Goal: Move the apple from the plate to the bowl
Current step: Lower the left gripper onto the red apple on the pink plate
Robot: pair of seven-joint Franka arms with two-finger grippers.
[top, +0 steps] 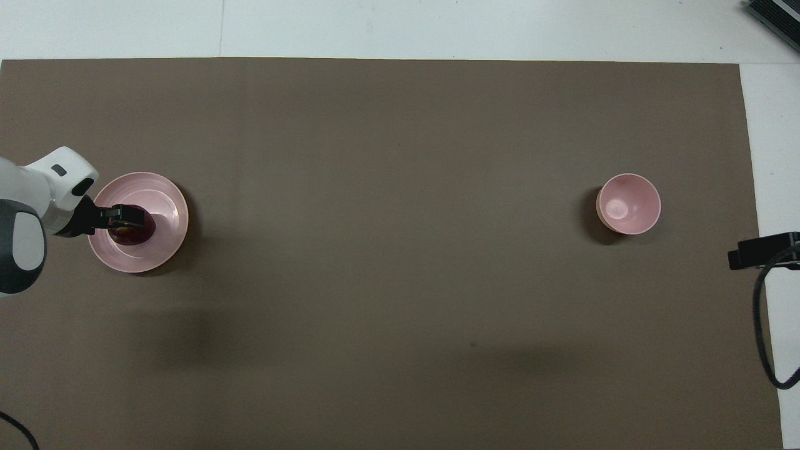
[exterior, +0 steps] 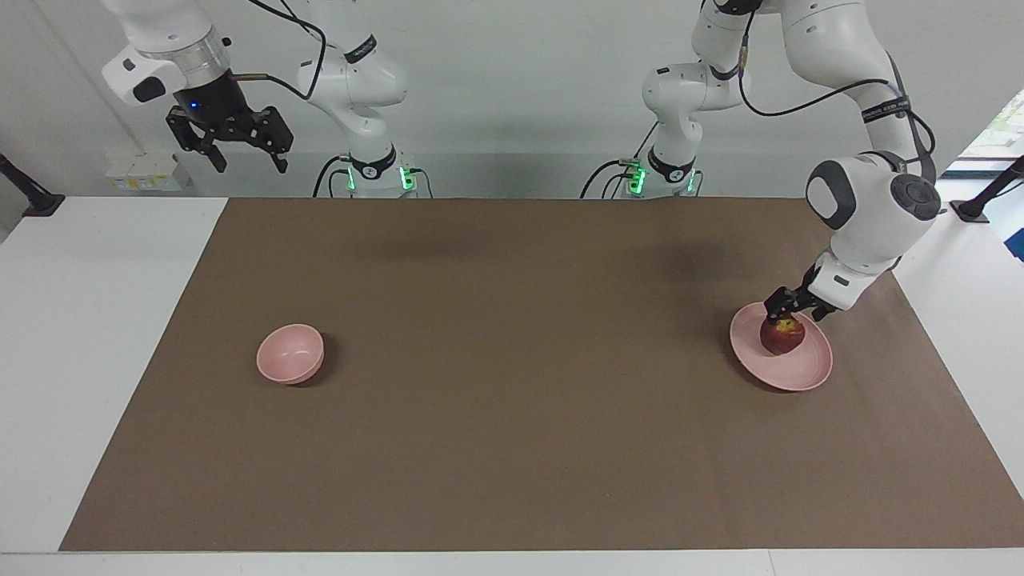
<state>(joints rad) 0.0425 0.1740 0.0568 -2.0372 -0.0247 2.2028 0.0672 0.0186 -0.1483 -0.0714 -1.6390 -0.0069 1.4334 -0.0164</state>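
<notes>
The dark red apple (exterior: 783, 339) sits on the pale pink plate (exterior: 802, 373) toward the left arm's end of the table. My left gripper (exterior: 793, 314) is down close over the apple's top, open, with its fingers still just above the fruit. In the overhead view this gripper (top: 128, 216) covers most of the apple (top: 136, 235) on the plate (top: 164, 199). The small deep pink bowl (exterior: 290, 354) stands empty toward the right arm's end of the table. My right gripper (exterior: 230, 142) waits open, high in the air near its base.
A brown mat (exterior: 512, 416) covers most of the white table (exterior: 96, 336), with bare mat between plate and bowl. In the overhead view the bowl (top: 628, 204) shows, and a black cable (top: 764, 337) hangs at the table's edge by the right arm.
</notes>
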